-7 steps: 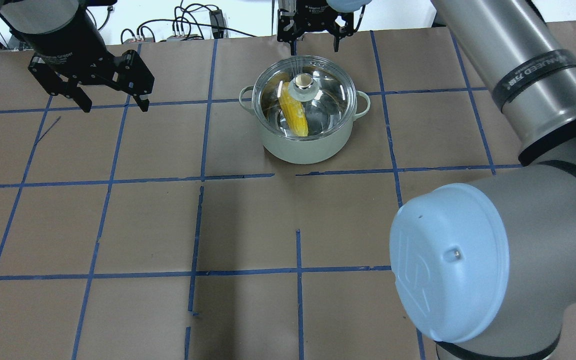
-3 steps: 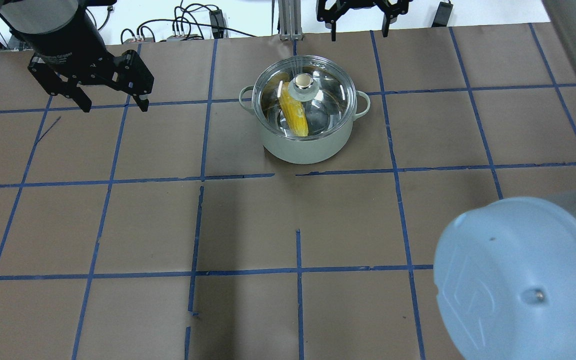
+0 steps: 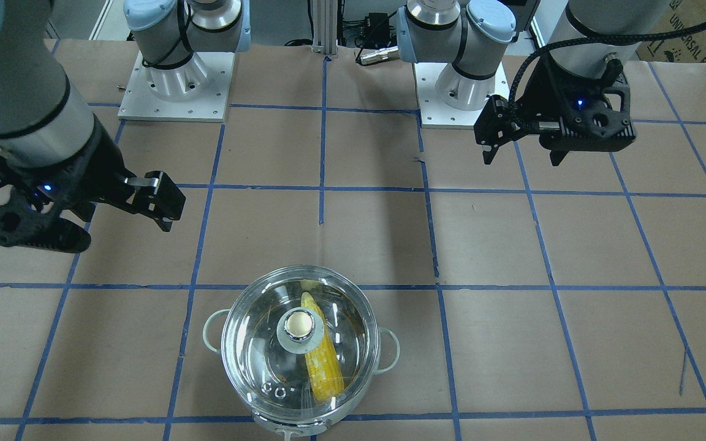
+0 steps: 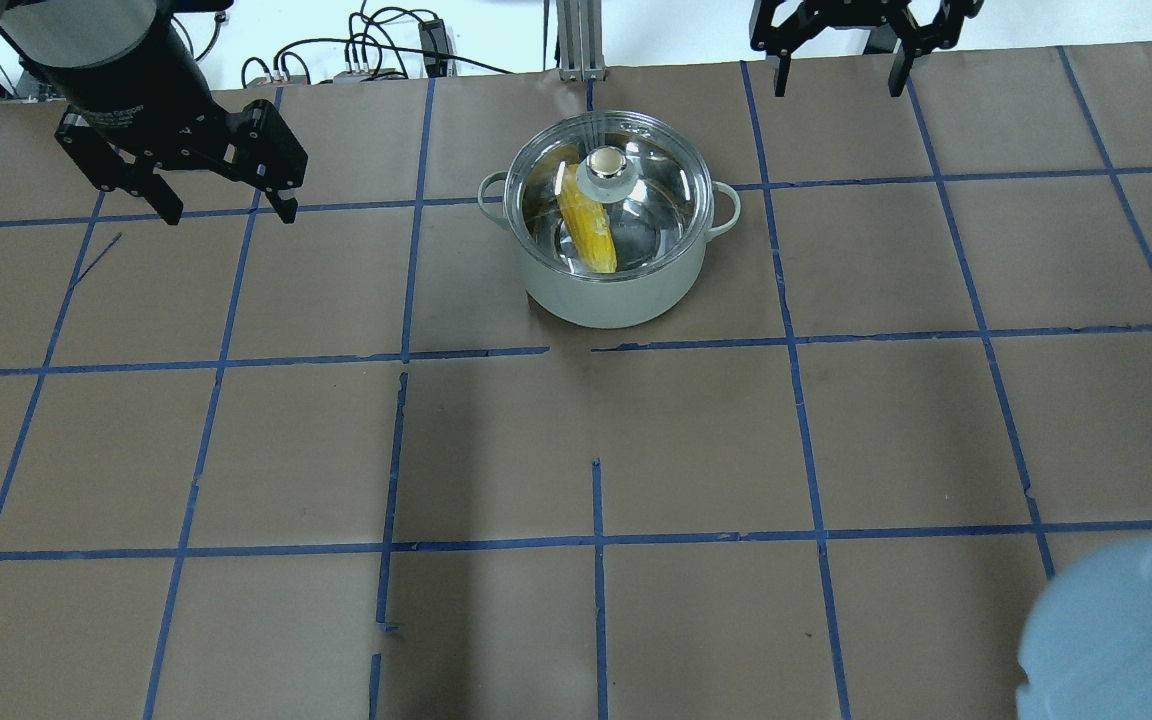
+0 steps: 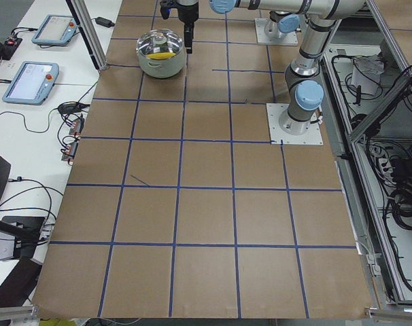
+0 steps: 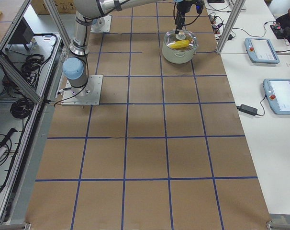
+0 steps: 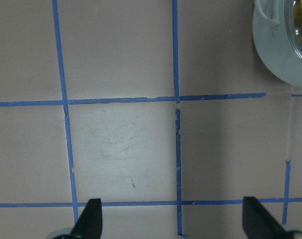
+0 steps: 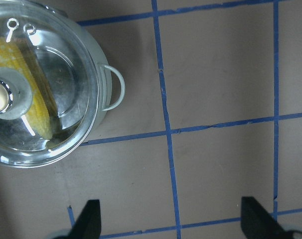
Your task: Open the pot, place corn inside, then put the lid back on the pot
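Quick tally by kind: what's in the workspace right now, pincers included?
Pot: 1
Lid: 1
Corn: 1
Pincers: 2, left pincer and right pincer
Total: 5

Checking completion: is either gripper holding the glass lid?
No, the glass lid sits on the pot over the corn; left gripper and right gripper hang open elsewhere.
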{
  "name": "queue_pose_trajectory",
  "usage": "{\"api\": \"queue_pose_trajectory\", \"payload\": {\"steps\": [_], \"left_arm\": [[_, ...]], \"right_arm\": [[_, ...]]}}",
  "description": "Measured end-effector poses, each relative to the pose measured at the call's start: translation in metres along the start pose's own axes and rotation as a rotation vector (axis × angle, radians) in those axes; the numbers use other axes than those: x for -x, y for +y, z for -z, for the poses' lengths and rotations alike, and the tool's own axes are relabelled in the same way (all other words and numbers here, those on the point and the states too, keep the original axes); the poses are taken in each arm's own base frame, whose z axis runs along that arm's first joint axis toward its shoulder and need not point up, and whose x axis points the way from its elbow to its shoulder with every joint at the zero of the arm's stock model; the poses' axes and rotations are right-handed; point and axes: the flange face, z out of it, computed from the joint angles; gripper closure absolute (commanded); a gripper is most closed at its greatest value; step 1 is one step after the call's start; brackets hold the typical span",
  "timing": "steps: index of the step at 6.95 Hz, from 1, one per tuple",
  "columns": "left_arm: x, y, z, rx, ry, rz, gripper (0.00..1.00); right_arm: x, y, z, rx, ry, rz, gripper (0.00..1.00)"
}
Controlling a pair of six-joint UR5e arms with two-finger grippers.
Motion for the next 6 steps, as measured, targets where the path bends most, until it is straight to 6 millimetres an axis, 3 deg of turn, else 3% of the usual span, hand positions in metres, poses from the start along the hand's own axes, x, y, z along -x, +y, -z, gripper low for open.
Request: {"api": "queue_pose_trajectory", "payload": {"steps": [3,4,6], "left_arm": [[-0.001,-0.002,-0.001,-0.002,0.002,0.0,0.0],[0.0,-0.003,-0.002,-0.001,0.001,0.0,0.0],[0.0,-0.003,-0.002,0.0,0.001,0.0,0.0]], "right_arm": [[-0.014,0.069,0.009,-0.119,-0.02,0.103,0.0],[-0.017,0.096,0.002,-0.106,-0.018,0.111,0.0],[-0.02,0.122,-0.031,-0.045,-0.008,0.114,0.0]]}}
